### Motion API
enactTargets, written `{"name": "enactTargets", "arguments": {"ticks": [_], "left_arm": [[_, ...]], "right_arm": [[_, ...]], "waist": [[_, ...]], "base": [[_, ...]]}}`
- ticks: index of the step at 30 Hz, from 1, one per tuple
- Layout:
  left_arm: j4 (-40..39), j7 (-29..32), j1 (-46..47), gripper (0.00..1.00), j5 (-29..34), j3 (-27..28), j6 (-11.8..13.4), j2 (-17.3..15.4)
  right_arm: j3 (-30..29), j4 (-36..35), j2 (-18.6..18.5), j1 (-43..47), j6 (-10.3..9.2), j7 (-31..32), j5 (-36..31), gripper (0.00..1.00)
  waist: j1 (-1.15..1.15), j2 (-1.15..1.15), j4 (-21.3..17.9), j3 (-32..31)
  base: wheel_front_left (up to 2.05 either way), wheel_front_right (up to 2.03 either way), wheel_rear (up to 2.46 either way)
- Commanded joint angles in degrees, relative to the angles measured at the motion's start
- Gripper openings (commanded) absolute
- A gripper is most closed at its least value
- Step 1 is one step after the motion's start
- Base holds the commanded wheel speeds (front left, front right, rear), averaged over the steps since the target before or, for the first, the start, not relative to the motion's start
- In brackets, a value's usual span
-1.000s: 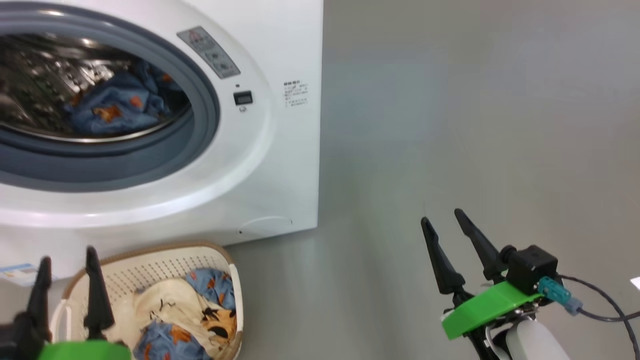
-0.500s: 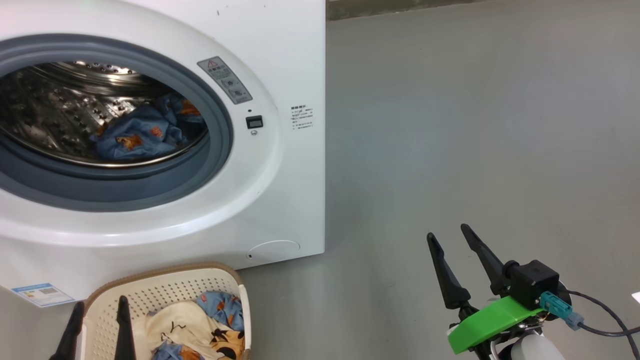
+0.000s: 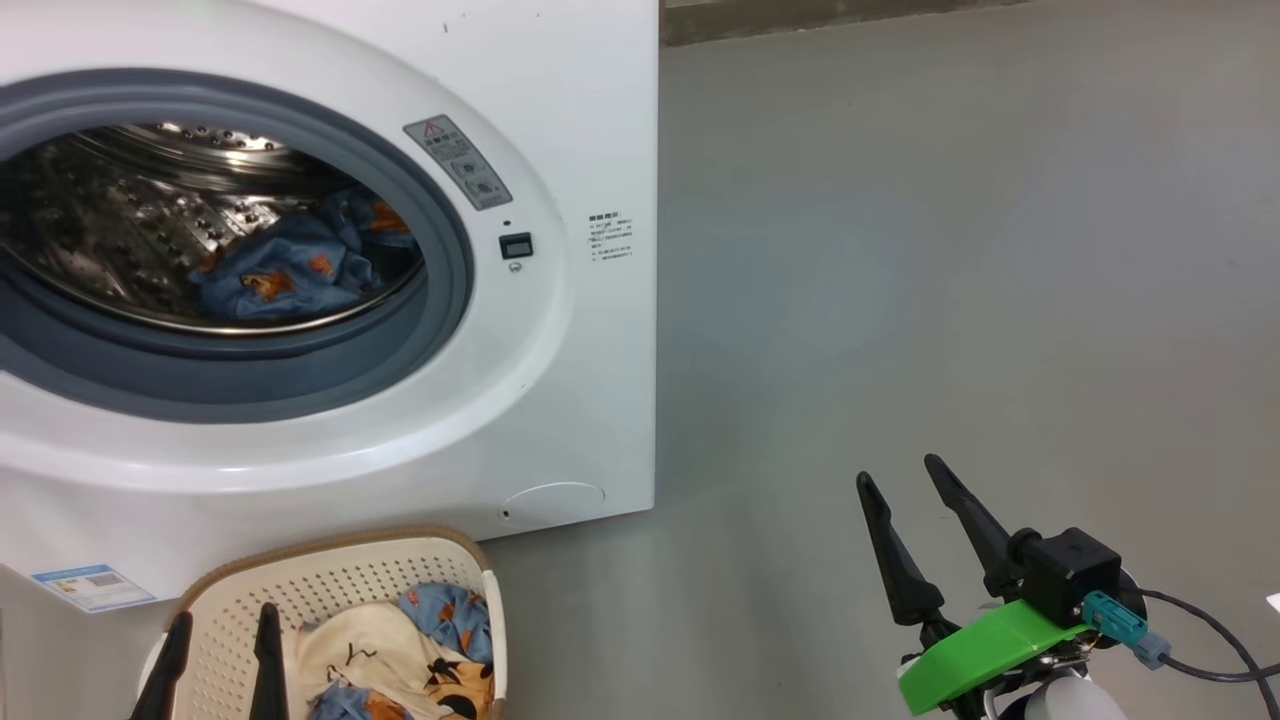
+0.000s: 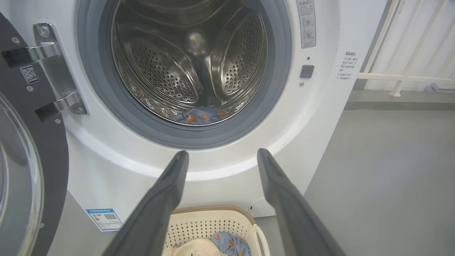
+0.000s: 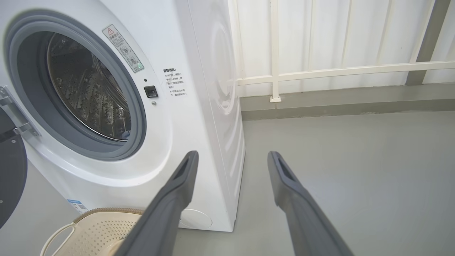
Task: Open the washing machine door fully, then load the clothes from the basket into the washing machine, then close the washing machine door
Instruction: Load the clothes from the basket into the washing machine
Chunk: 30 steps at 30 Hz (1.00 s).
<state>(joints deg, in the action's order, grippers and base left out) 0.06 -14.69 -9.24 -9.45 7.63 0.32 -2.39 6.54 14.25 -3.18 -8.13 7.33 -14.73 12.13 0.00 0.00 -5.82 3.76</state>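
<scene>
Left gripper [image 3: 222, 618], a pair of long dark fingers rising from the lower left of the head view, has its jaws spread wide with nothing between them. Its tips stand over the near left part of the small cream plastic basket [image 3: 350, 575], which has perforated sides and a brown woven-look rim. At the far left of the left wrist view the large round washing machine door [image 4: 53, 153] is swung open, showing its dark grey inner face and bulging clear glass; two steel hinge brackets [image 4: 53, 103] join it to the cabinet. Beside it the big white front-loading washing machine [image 3: 560, 400] shows its grey rubber ring [image 3: 440, 300] around the steel perforated drum [image 4: 160, 71], and a crumpled light blue piece [image 3: 290, 275] with orange prints lies at the bottom of the drum. A blue label sticker [image 3: 95, 587] sits low on the front at the left and a round flap [image 3: 552, 500] low at the right. The basket stands on the floor just in front of the machine, below the drum opening, and the clothes [image 3: 400, 660] in it are a bundle of cream and light blue fabric with orange and black cartoon prints. Well to the right, over the bare grey floor [image 3: 900, 250], the right gripper [image 3: 897, 470] rises on a green mount [image 3: 985, 650], its two dark fingers parted wide and empty, well apart from machine and basket. A white railing [image 5: 320, 69] runs behind.
</scene>
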Motion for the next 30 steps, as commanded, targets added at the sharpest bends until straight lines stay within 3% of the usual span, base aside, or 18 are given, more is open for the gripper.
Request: {"name": "enactTargets", "arguments": {"ticks": [1,22,30], "left_arm": [[-1.22,-0.30,0.85,1.00,-0.62,1.58,0.40,-0.49],[-1.04,-0.30,-0.09,1.00,-1.55,1.18,2.39,-0.49],[-0.76,-0.30,0.62,1.00,-2.43,0.97,2.07,-0.49]], "right_arm": [[1.05,-1.59,0.30,-0.12,0.16,-0.27,-0.70,1.00],[0.82,-1.63,0.30,1.07,0.16,-0.27,-0.72,1.00],[0.77,-2.12,0.30,0.68,0.16,-0.27,-0.81,1.00]], "waist": [[0.00,0.00,0.14,-0.20],[0.00,0.00,1.75,-1.99],[0.00,0.00,1.81,0.22]], "base": [[0.00,0.00,0.00],[0.00,0.00,0.00],[0.00,0.00,0.00]]}}
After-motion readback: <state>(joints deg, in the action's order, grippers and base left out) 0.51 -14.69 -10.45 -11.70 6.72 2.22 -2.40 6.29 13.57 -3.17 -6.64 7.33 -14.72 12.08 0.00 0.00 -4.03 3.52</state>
